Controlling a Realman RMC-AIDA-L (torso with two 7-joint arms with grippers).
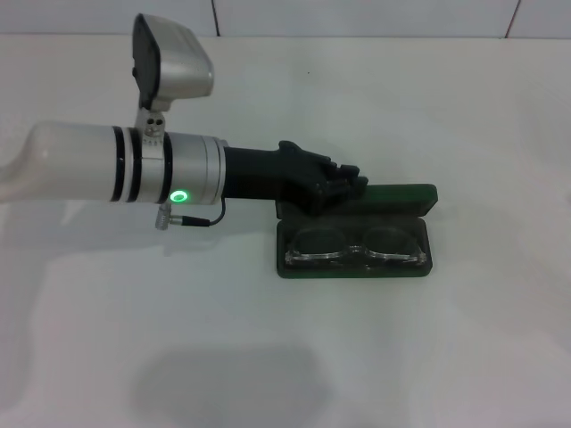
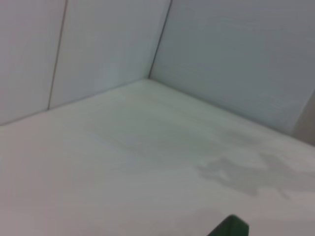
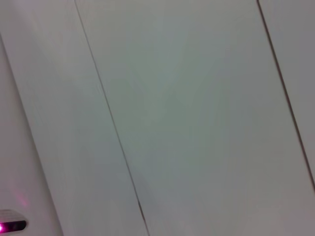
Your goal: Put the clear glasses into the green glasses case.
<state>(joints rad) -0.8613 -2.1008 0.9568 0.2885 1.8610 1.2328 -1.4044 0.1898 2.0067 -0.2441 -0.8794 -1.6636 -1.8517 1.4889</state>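
The green glasses case lies open on the white table, right of centre in the head view. Its lid stands up along the far side. The clear glasses rest inside the tray, lenses side by side, filling its width. My left gripper reaches in from the left and sits over the case's far left corner, against the left end of the lid. A green corner of the case shows in the left wrist view. The right gripper is out of view.
White table all around the case, with a white panelled wall behind it. The left arm's silver forearm crosses the left half of the table. The right wrist view shows wall panels and a small dark part with a pink light in the bottom-left corner.
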